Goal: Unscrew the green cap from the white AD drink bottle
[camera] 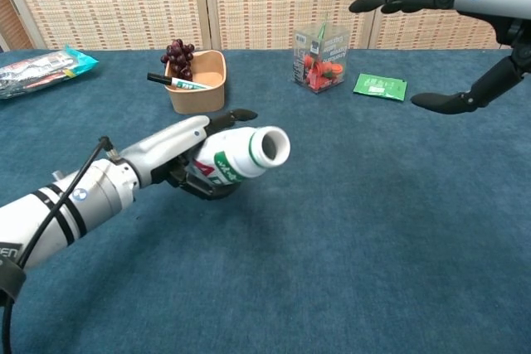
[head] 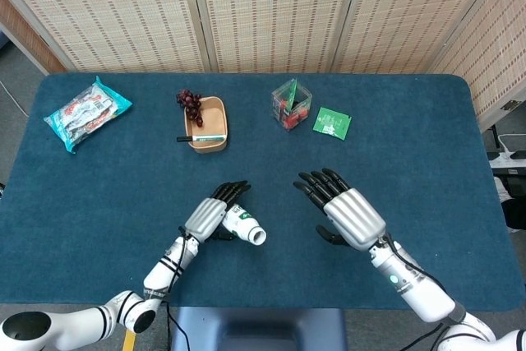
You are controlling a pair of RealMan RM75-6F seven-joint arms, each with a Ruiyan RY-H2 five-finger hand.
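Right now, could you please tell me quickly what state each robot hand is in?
Left robot hand: holding the white plastic AD drink bottle, tipped on its side, cap off.
Right robot hand: open, holding nothing.
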